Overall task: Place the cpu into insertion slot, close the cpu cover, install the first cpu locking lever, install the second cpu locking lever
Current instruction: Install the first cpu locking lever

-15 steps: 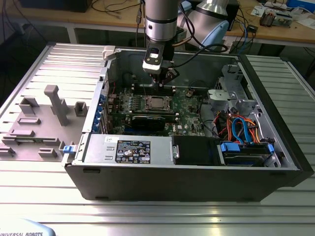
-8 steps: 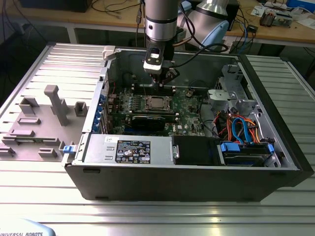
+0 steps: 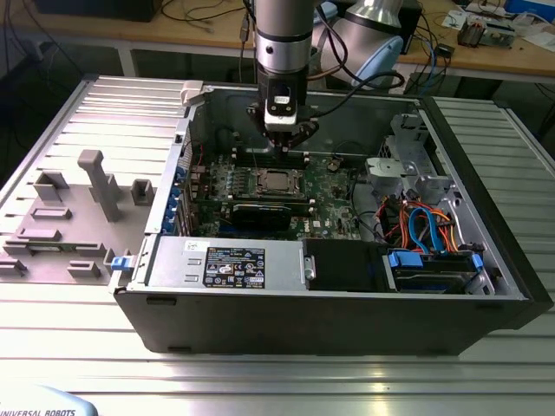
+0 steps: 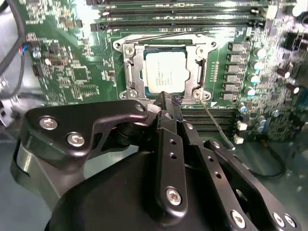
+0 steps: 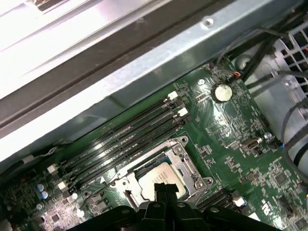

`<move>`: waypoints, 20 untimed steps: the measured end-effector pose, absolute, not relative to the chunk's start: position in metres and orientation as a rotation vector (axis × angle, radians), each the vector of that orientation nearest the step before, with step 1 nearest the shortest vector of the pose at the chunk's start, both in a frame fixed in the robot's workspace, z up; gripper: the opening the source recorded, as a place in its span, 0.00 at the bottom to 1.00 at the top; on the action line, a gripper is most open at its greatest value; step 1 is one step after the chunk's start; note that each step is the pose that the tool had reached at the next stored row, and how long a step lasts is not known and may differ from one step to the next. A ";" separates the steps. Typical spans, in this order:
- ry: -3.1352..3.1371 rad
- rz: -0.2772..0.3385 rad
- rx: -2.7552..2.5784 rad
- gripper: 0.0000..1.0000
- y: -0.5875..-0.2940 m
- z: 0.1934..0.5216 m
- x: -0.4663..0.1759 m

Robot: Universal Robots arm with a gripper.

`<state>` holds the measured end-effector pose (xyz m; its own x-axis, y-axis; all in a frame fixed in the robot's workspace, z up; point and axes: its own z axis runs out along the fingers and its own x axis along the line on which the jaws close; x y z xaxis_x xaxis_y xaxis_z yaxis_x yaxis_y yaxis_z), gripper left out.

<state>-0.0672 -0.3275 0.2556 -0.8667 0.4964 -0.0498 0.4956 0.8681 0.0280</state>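
Black gripper (image 4: 166,98) above the socket; fingers closed.
Dull silver square cpu (image 4: 164,72) sits in the metal-rimmed insertion slot (image 4: 128,72), cpu cover (image 4: 199,72) closed flat.

Green motherboard (image 5: 231,144) inside metal case (image 5: 144,72). Chip (image 5: 161,175) sits in socket (image 5: 144,168), silver frame (image 5: 190,168) around it. Black gripper (image 5: 166,192) tip over chip's near edge. Long black memory slots (image 5: 120,139) beside socket. Round coin battery (image 5: 221,92) near board corner.
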 end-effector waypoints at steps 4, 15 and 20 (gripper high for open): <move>2.988 0.025 0.774 0.11 -0.328 0.255 -0.077; 3.029 0.030 0.598 0.11 -0.327 0.255 -0.086; 3.053 0.034 0.460 0.11 -0.327 0.255 -0.087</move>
<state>-0.0866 -0.3274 0.2552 -0.9542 0.2952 -0.0495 0.2940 0.9553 0.0297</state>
